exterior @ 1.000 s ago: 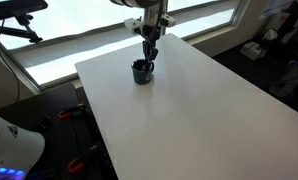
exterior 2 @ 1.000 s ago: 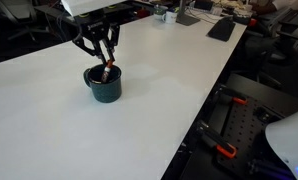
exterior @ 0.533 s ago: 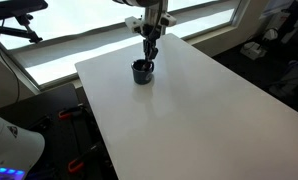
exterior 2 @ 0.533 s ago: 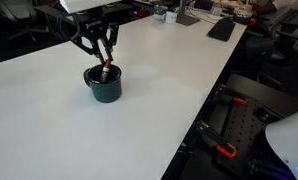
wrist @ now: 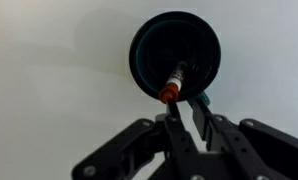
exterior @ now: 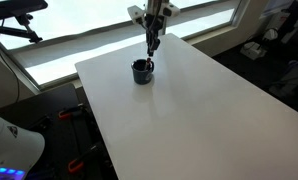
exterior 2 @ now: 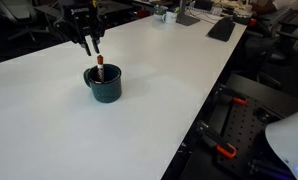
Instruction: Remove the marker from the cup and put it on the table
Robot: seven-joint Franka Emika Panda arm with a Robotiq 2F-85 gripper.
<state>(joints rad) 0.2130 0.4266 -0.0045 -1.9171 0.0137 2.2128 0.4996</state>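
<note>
One marker (wrist: pixel 175 80) was seen standing inside the cup (wrist: pixel 142 45), leaned against the rim on the side nearest the gripper (wrist: pixel 186 112), with its reddish end poking out above the edge. In the wrist view that end was seen just ahead of the fingertips, slightly to one side of the narrow slit between them. The two fingers (wrist: pixel 176 125) were drawn close together, and nothing was seen clamped between them.

In an exterior view the gripper (exterior 2: pixel 91 48) was seen raised above the cup (exterior 2: pixel 105 90), pointing down, and a small gap was left between its tips and the top of the marker (exterior 2: pixel 100 69). The cup was set upright on the white table (exterior 2: pixel 139 120).

In an exterior view the gripper (exterior: pixel 152 45) was seen above and just beside the cup (exterior: pixel 140 73), near the far edge of the table (exterior: pixel 179 110). The marker could hardly be made out there.
</note>
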